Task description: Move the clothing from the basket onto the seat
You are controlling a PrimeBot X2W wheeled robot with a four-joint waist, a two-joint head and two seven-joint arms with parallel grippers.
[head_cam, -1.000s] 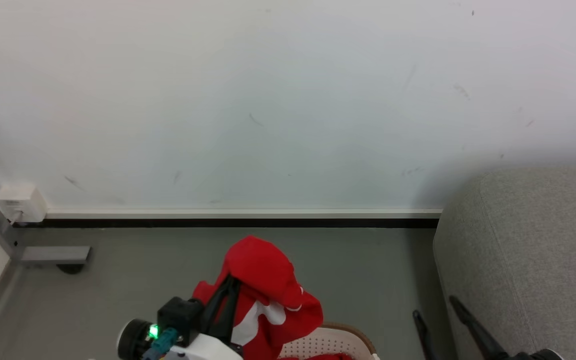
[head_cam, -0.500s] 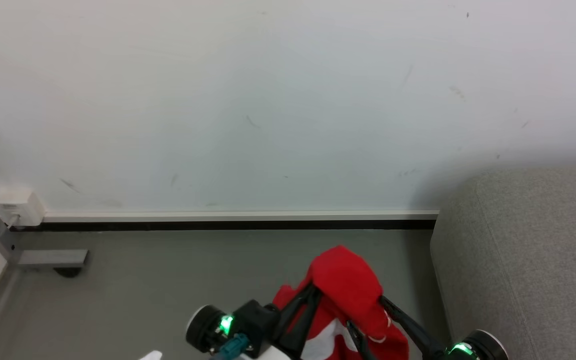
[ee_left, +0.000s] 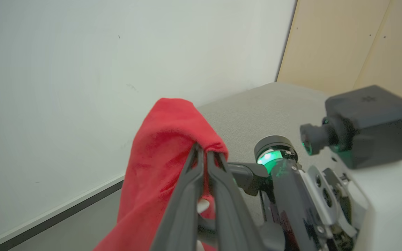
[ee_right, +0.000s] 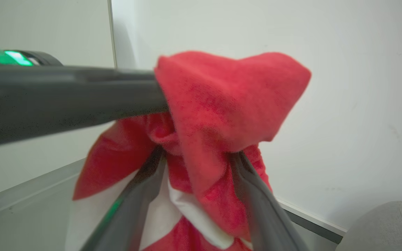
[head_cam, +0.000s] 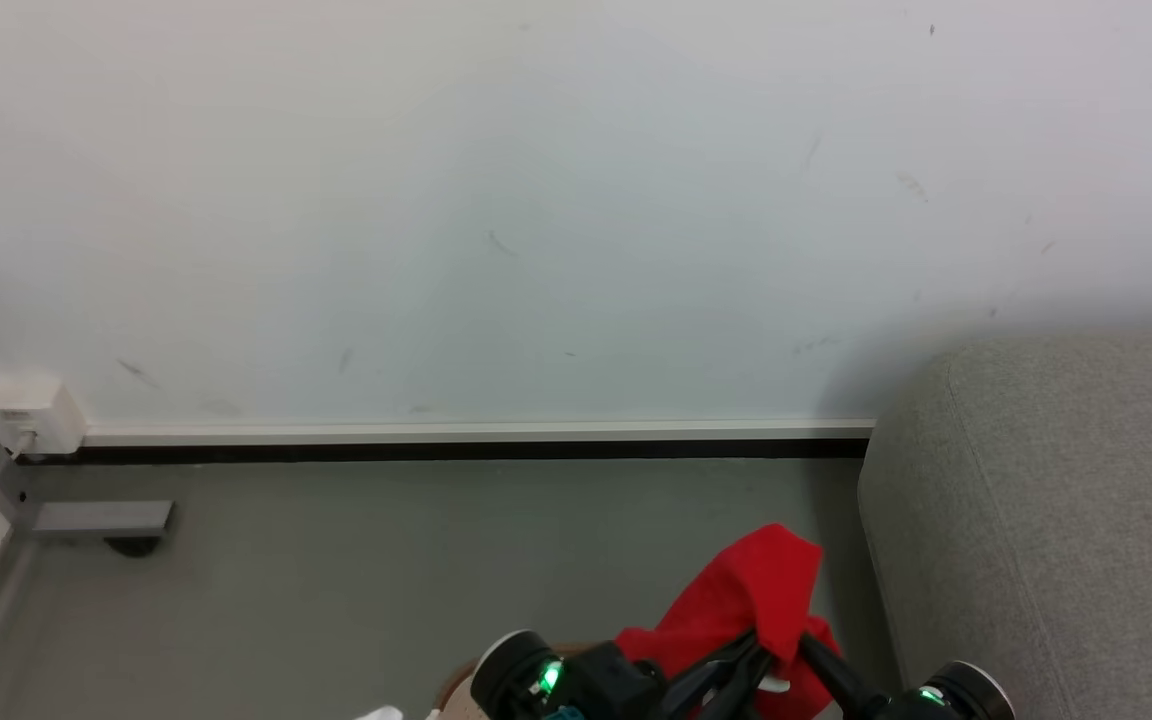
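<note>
Left gripper (ee_left: 202,153): two long dark fingers pinched together on the top fold of a soft bright red garment with white trim (head_cam: 751,590), so that arm's carrying it.
Right gripper (ee_right: 197,157): fingers apart, one either side of a hanging fold, tips buried under cloth. Looks more like a straddle than a squeeze.
Garment: up in the air, draping straight down from the pinch, above the floor.
Which way: the big grey fabric sofa (head_cam: 1056,500) is just to the robot's right of the bundle, and the right arm is nearer.
Basket: only a sliver of brown rim (head_cam: 448,685) by the left wrist.
Surface: wide, soft, rounded edge, pretty forgiving for a drop.
Room: grey floor (head_cam: 386,560), scuffed white wall (head_cam: 536,200).
</note>
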